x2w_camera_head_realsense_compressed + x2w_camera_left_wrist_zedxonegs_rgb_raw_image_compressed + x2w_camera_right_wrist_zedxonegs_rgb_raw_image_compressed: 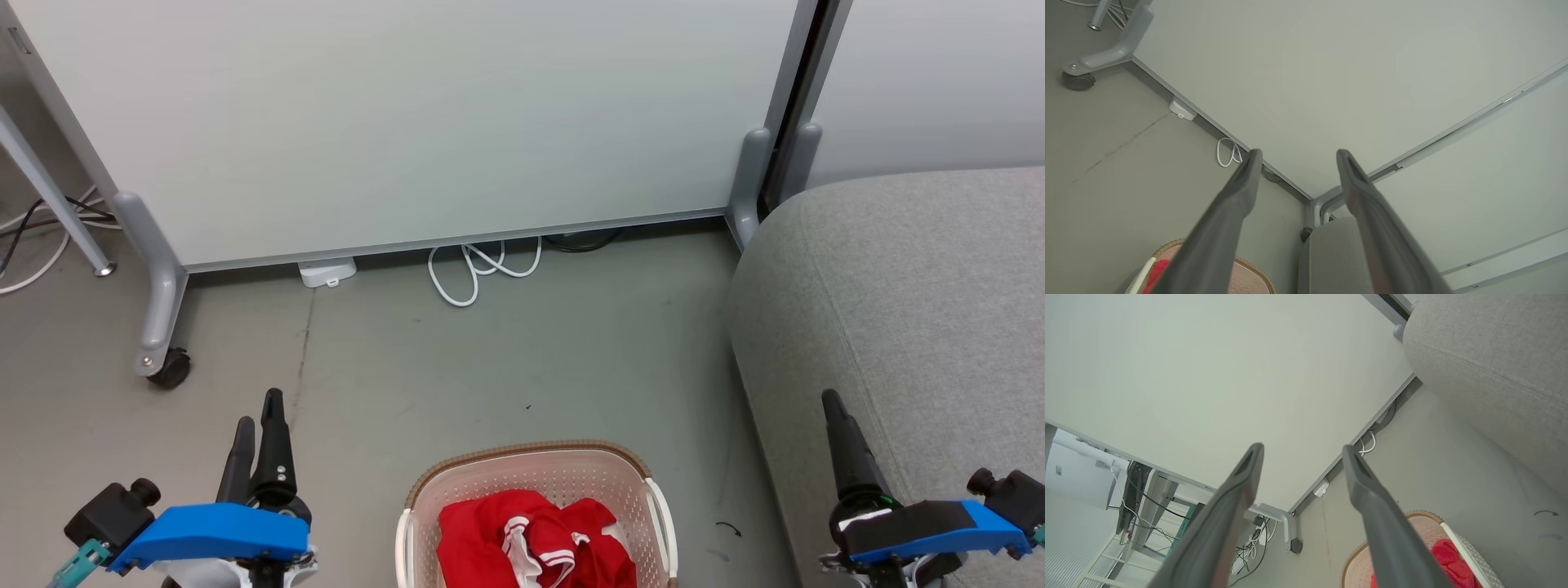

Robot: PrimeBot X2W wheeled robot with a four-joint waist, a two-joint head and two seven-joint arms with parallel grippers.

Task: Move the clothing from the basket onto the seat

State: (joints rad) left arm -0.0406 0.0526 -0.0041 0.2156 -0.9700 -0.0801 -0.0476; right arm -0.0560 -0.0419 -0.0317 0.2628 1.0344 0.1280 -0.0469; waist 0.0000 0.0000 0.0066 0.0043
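The cream basket point(457, 482) with a brown rim stands on the floor at the bottom centre of the head view. Crumpled red clothing point(531, 543) with white trim lies inside it. The light grey seat point(922, 310) fills the right side. My left gripper point(257, 408) hangs open over the floor to the basket's left. My right gripper point(833, 400) is raised over the seat's front edge, right of the basket. In the left wrist view my left gripper point(1298, 153) is open and empty, with the basket point(1249, 265) and clothing point(1157, 271) below. My right gripper point(1302, 448) is open too, to the right of the basket point(1421, 522) and clothing point(1447, 557).
A pale partition panel point(408, 122) on grey wheeled feet point(159, 327) stands behind the basket. A white cable loop point(482, 269) and a small white box point(326, 271) lie at its base. More cables point(33, 237) trail at the far left.
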